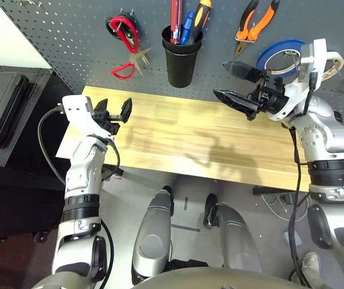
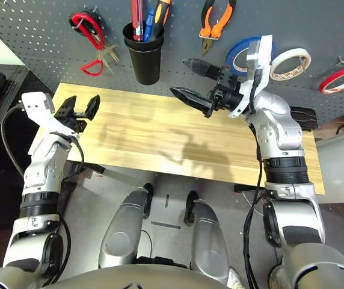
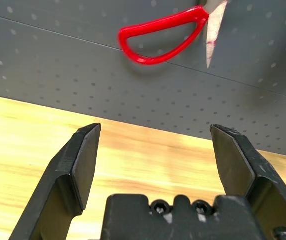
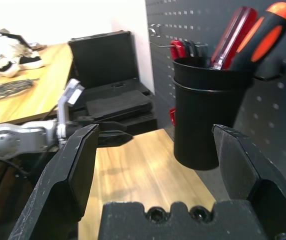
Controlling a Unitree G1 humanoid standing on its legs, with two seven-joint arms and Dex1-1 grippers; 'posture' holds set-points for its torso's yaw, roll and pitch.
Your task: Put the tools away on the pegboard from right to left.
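All the tools are on the dark grey pegboard (image 1: 70, 36). The red-handled scissors (image 1: 124, 45) hang at its left. The slim red-handled screwdriver (image 1: 176, 18) stands in the black cup (image 1: 181, 60). To the right hang the orange-and-black pliers (image 1: 256, 21) and, far right, the thin red tape ring (image 2: 340, 79). My left gripper (image 1: 113, 111) is open and empty over the table's left end, below the scissors' red handle (image 3: 158, 37). My right gripper (image 1: 235, 84) is open and empty, right of the cup (image 4: 208, 115) and below the pliers.
The wooden table (image 1: 190, 138) is bare. A blue tape roll (image 1: 280, 54) and a white tape roll (image 2: 289, 63) hang behind my right wrist. The cup also holds an orange-and-black handle (image 4: 263, 30). A black case (image 1: 0, 102) lies left of the table.
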